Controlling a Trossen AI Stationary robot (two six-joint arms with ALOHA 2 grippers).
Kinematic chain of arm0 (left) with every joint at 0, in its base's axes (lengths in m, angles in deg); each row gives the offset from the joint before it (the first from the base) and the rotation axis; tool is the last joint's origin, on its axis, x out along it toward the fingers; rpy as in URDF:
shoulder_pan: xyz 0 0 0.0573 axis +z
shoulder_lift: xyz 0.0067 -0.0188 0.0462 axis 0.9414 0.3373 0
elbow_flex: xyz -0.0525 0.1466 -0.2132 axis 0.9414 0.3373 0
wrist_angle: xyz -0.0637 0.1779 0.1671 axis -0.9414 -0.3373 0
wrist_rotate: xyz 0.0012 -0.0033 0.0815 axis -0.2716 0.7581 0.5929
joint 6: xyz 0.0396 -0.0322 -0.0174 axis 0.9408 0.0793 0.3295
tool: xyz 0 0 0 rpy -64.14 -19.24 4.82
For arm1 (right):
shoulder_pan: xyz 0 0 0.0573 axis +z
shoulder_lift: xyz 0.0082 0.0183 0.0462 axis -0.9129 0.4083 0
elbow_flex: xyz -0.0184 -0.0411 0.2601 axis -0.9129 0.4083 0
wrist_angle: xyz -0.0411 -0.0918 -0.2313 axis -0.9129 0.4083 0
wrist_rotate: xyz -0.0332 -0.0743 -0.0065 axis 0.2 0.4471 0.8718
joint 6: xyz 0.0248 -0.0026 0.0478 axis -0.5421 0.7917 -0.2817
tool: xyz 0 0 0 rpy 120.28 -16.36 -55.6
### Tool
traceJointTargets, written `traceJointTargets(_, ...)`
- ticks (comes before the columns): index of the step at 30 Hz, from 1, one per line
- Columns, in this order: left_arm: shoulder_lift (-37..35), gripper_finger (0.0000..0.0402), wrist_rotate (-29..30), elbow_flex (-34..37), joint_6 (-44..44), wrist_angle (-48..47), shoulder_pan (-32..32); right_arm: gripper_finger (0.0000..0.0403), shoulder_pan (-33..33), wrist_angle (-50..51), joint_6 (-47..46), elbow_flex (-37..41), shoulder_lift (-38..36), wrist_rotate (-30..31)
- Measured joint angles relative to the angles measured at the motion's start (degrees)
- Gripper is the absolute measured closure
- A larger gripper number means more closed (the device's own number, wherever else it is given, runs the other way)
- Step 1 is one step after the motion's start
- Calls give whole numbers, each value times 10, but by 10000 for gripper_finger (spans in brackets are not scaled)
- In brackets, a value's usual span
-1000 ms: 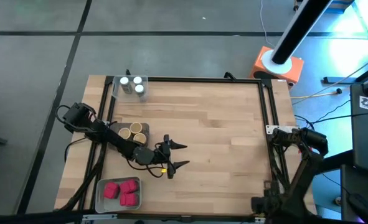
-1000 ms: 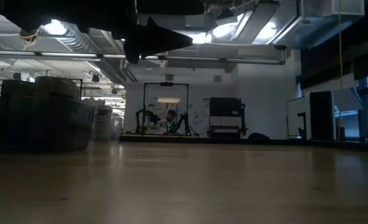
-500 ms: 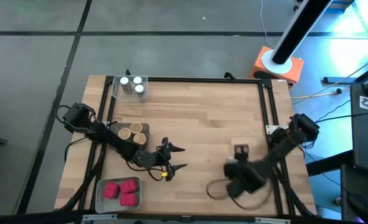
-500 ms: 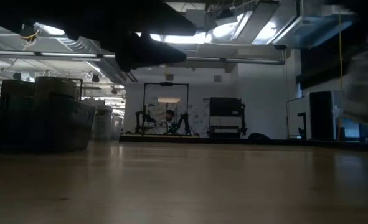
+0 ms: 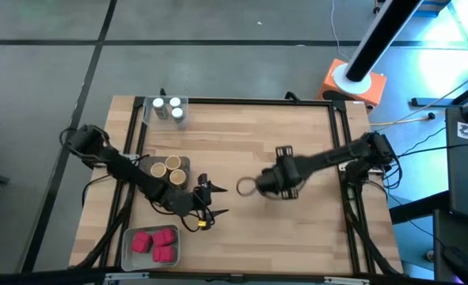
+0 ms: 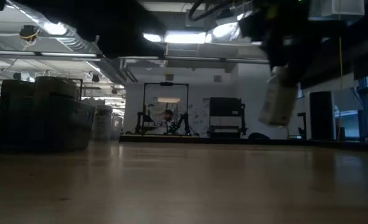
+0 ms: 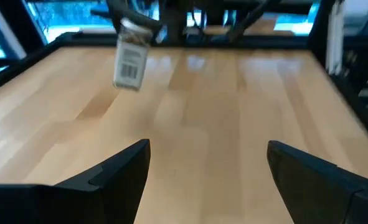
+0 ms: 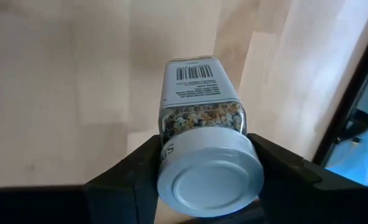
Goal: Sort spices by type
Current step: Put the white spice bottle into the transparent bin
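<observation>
We see white-lidded spice jar [image 8: 202, 137] above mid tabletop [image 5: 249, 142], clear of wood, long axis near upright, slightly tilted, lid up, barcode label on side. Right gripper [image 8: 202, 177] clamps it just under lid. Left gripper [image 5: 211, 201] hangs near, fingers spread, holding nothing. Other white-lidded jars [image 5: 169, 108] in far-left tray [image 5: 148, 104].

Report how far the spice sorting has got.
Done: three red boxes share the near tray, three tan-lid jars sit grouped, three white-lid jars fill the far tray. In hand: the right gripper holds a white-lid spice jar above mid-table. Left: placing it with its kind. The left gripper waits open.
</observation>
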Motion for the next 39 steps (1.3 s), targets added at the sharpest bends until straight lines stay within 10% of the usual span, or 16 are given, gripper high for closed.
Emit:
traceJointTargets(18, -21, 95, 5, 4, -29, -126, 18, 198, -237, -135, 101, 0, 1, -165)
traceJointTargets(39, -10, 95, 11, 5, -27, -118, 46, 198, -267, -209, 146, -1, 56, -189)
